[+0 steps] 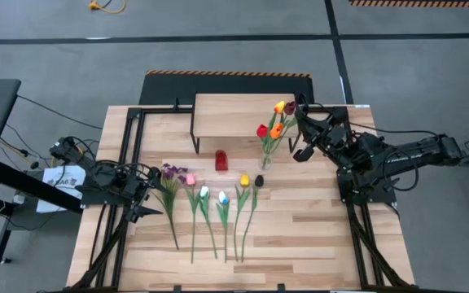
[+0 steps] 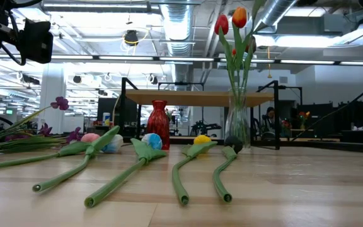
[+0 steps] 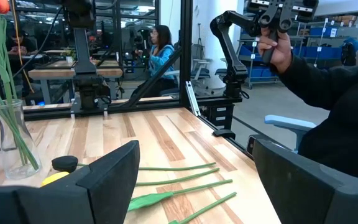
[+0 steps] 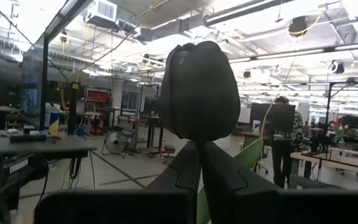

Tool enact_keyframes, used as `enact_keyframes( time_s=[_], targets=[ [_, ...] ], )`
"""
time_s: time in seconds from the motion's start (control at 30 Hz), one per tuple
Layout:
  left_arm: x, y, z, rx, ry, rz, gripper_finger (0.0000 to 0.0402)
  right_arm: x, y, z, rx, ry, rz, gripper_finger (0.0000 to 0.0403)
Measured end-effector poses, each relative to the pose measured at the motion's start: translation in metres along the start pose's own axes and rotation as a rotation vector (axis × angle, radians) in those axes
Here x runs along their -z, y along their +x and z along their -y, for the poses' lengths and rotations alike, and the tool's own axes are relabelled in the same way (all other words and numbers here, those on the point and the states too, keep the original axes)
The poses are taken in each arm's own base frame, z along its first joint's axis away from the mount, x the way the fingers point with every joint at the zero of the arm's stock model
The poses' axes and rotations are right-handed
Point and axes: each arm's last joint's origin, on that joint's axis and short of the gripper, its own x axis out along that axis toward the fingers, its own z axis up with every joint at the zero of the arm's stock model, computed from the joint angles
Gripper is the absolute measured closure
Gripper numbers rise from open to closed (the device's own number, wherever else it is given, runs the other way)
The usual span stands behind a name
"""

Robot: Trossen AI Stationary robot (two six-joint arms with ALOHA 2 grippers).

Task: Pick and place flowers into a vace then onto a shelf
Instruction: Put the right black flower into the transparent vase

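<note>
A clear glass vase (image 1: 265,159) stands on the table in front of the shelf (image 1: 234,114) and holds red, orange and yellow tulips (image 1: 272,129). My right gripper (image 1: 297,112) is up beside those blooms, shut on a dark maroon tulip (image 4: 199,90). Several more flowers (image 1: 210,199) lie flat in a row on the table, stems toward the near edge. My left gripper (image 1: 143,194) waits open at the table's left, level, next to the purple sprigs (image 1: 169,172). My right gripper pinches the maroon tulip's stem just under the bloom (image 4: 201,146) between its two shut fingers (image 4: 182,174). The bloom stands upright above the fingertips, high above the table. The gripper hides the stem below the hold, so whether its lower end sits in the vase cannot be told.
A small red vase (image 1: 221,160) stands in front of the shelf, left of the glass vase. Black frame rails (image 1: 129,138) run along both table sides. A person (image 3: 328,93) sits beyond the table's right side. Bare planks (image 1: 316,236) lie near right.
</note>
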Motion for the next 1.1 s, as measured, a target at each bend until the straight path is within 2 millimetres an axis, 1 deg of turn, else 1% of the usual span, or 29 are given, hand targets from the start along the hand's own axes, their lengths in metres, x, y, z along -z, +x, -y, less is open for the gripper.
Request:
enact_keyframes(
  time_s=[0.5,1.1],
  targets=[
    [0.000,0.000,0.000,0.000,0.000,0.000,0.0099,0.012,-0.001,-0.005,-0.047,-0.034,-0.101,0.0397],
    [0.000,0.000,0.000,0.000,0.000,0.000,0.0099,0.020,-0.002,-0.008,-0.072,-0.071,-0.168,0.0397]
  ],
)
